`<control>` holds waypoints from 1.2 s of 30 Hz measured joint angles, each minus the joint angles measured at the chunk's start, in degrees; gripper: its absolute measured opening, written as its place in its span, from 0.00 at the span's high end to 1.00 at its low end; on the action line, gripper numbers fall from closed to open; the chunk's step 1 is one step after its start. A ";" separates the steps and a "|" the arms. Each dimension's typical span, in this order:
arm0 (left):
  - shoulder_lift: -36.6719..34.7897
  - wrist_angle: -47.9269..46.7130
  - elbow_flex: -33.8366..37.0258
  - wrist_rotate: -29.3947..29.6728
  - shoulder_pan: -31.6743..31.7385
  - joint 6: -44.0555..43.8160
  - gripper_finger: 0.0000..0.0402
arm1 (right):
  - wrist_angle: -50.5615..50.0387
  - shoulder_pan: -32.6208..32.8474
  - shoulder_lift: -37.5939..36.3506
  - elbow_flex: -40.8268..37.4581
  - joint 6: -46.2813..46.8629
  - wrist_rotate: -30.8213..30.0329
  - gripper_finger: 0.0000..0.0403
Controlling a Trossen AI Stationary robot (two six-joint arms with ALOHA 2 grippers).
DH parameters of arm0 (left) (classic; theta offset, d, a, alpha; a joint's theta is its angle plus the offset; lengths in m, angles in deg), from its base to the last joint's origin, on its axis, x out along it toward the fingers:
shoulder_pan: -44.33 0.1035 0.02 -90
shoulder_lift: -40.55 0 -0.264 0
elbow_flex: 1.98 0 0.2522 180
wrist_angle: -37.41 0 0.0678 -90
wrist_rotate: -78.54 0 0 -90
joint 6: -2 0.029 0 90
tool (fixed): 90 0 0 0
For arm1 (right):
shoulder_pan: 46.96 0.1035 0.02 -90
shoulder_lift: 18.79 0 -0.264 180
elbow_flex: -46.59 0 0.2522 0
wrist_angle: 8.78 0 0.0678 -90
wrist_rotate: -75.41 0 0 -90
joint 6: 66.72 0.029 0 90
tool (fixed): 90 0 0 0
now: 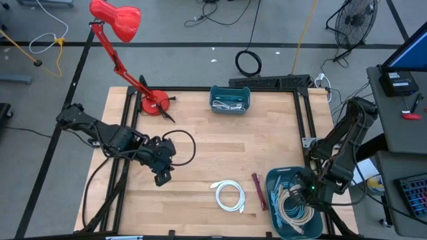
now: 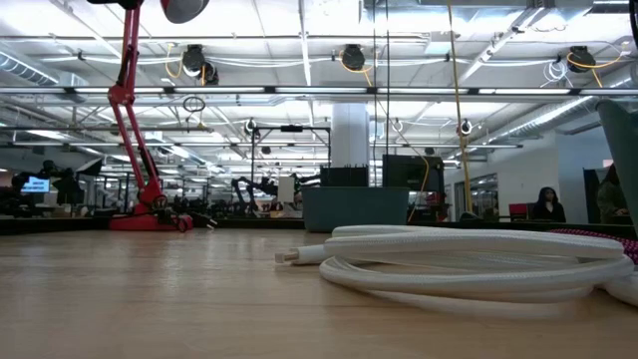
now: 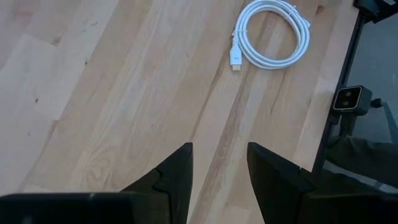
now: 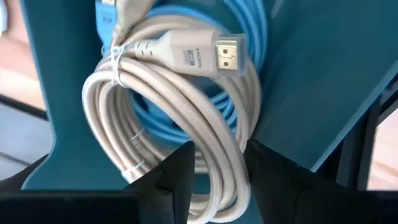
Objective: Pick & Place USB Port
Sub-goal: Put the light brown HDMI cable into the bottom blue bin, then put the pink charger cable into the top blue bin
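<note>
A white coiled cable (image 1: 230, 196) lies flat on the wooden table near its front edge; it also shows in the left wrist view as a coil (image 3: 273, 34) and close up in the low view (image 2: 469, 264). My left gripper (image 3: 219, 149) hangs open above bare wood, left of that coil (image 1: 162, 175). My right gripper (image 4: 219, 146) is open over the teal bin (image 1: 277, 183) at the front right. In the bin a beige coiled cable (image 4: 168, 106) with a flat metal plug (image 4: 227, 53) lies on a blue cable (image 4: 249, 25). My right gripper points steeply down into the bin, its open fingers on either side of the beige coil's strands (image 4: 217, 177). I cannot tell whether they touch the coil. The coil rests in the bin on the blue cable.
A second teal bin (image 1: 230, 99) holding cables stands at the table's far edge. A red desk lamp (image 1: 153, 103) stands at the far left corner. A dark red stick-like thing (image 1: 259, 191) lies between the white coil and the near bin. A black frame edges the table.
</note>
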 joint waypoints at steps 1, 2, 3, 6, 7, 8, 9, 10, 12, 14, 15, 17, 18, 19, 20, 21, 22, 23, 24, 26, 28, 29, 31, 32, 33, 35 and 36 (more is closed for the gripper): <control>0.00 0.00 0.00 0.00 0.00 0.00 0.62 | -0.55 0.00 -0.03 0.00 -0.14 -0.01 0.66; 0.00 0.00 0.00 0.02 0.00 0.02 0.62 | -1.07 0.00 -0.17 0.00 -0.30 -0.04 0.66; 0.00 0.00 0.00 0.02 0.00 0.04 0.62 | -1.56 0.00 -0.31 0.00 -0.34 -0.03 0.66; 0.00 0.00 0.00 0.04 0.00 0.13 0.62 | -3.58 0.00 -0.96 0.00 -0.29 -0.04 0.67; 0.00 0.00 0.00 0.05 0.00 0.13 0.62 | -4.28 0.00 -1.28 0.00 -0.35 -0.05 0.68; 0.00 0.00 0.00 0.04 0.00 0.13 0.62 | -4.75 0.00 -1.61 0.00 -0.37 -0.11 0.68; 0.00 0.00 0.00 0.07 0.06 0.13 0.62 | -5.56 -0.05 -2.00 0.00 -0.40 -0.22 0.69; 0.00 0.02 0.00 0.06 0.14 0.13 0.62 | -6.15 -0.05 -2.37 0.00 -0.42 -0.26 0.70; 0.00 0.02 0.00 0.08 0.20 0.11 0.62 | -7.20 -0.21 -3.18 0.00 -0.43 -0.52 0.71; 0.00 0.02 0.00 0.09 0.20 0.12 0.62 | -8.09 -0.65 -4.13 0.00 -0.83 -1.03 0.72; 0.00 0.02 0.00 0.11 0.20 0.12 0.62 | -8.41 -0.87 -4.72 0.00 -1.15 -2.09 0.73; 0.00 0.03 0.00 0.19 0.20 0.13 0.62 | -8.54 -1.75 -6.07 0.01 -1.84 -5.11 0.75; 0.00 0.10 0.00 0.38 0.20 0.11 0.62 | -8.51 -2.36 -6.74 0.00 -2.25 -6.81 0.75; 0.00 0.29 0.00 0.68 0.20 0.13 0.62 | -8.28 -3.04 -7.43 0.01 -2.94 -9.00 0.76; 0.00 0.55 0.00 0.99 0.20 0.11 0.62 | -7.77 -3.83 -8.06 0.00 -4.01 -11.54 0.76; 0.00 0.84 0.00 1.24 0.20 0.13 0.62 | -6.96 -4.77 -8.78 0.00 -5.26 -14.28 0.77; 0.00 1.09 0.00 1.49 0.20 0.13 0.62 | -5.68 -5.82 -9.43 0.00 -6.80 -17.21 0.77; 0.00 1.45 0.00 1.57 0.20 0.16 0.62 | -4.06 -6.92 -10.08 0.01 -8.66 -20.30 0.77; 0.00 2.12 0.00 1.58 0.20 0.38 0.62 | -2.22 -8.13 -10.73 0.01 -10.77 -23.62 0.77; 0.00 4.08 0.00 1.62 0.20 1.16 0.62 | 2.14 -10.68 -11.89 0.02 -16.06 -30.66 0.77; 0.00 6.24 0.00 1.62 0.20 1.86 0.62 | 8.14 -13.32 -12.90 0.02 -22.69 -37.26 0.77; 0.00 7.34 0.00 1.77 0.20 2.01 0.62 | 11.25 -14.71 -13.32 0.02 -26.39 -39.99 0.77; 0.00 9.73 0.00 2.88 0.20 2.32 0.62 | 17.83 -17.55 -14.06 0.02 -33.90 -44.24 0.77; 0.00 10.87 0.00 3.58 0.20 2.29 0.62 | 21.17 -18.95 -14.28 0.02 -37.94 -45.66 0.77; 0.00 12.05 0.00 4.38 0.21 2.30 0.62 | 24.61 -20.30 -14.46 0.02 -41.91 -46.80 0.77; 0.00 14.65 0.00 5.38 0.59 2.55 0.62 | 31.59 -23.06 -14.66 0.02 -50.31 -47.20 0.77; 0.00 15.97 0.00 5.63 0.91 2.91 0.62 | 35.05 -24.56 -14.67 0.02 -54.40 -47.04 0.77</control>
